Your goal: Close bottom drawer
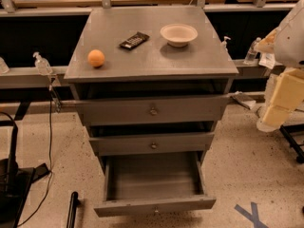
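From my one camera view I look down on the grey cabinet (152, 61). The bottom drawer (154, 204) is pulled well out at the foot of it, its shallow grey box open to me, its front close to the lower edge of the frame. Its knob is hard to make out down there. The middle drawer (153, 144) and top drawer (152, 109) each stand out a little, with dark gaps above them.

On the cabinet top lie an orange (96, 58) at the left, a dark packet (134, 40) whose print I cannot read, and a pale bowl (178, 34) towards the back right.

The gripper (280, 109) hangs at the right edge, well apart from the bottom drawer and above floor level. It is cut off by the frame and shows as pale cream blocks under a white arm part (290, 39); I cannot tell whether the claw is wide or narrow
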`<act>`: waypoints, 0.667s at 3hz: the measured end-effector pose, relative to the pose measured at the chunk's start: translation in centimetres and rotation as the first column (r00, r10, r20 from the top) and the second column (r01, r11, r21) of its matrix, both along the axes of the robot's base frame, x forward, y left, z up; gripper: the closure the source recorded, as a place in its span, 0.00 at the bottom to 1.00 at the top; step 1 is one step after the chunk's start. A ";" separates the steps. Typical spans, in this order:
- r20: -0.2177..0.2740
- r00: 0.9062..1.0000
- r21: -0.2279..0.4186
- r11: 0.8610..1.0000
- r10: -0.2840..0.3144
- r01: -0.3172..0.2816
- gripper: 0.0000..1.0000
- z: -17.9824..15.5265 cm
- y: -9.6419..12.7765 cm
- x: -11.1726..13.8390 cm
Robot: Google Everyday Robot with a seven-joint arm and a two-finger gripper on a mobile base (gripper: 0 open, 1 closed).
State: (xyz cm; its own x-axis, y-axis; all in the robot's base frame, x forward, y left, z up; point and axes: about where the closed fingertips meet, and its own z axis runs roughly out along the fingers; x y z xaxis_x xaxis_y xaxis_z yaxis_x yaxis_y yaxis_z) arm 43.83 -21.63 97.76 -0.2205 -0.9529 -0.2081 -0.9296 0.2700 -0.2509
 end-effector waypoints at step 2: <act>0.014 1.000 0.008 1.000 0.001 -0.001 0.00 0.1 0.0 0.0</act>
State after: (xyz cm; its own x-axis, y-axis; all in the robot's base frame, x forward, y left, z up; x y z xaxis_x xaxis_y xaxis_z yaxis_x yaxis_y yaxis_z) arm 43.84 -21.62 97.82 -0.2166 -0.9513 -0.2192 -0.9263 0.2712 -0.2615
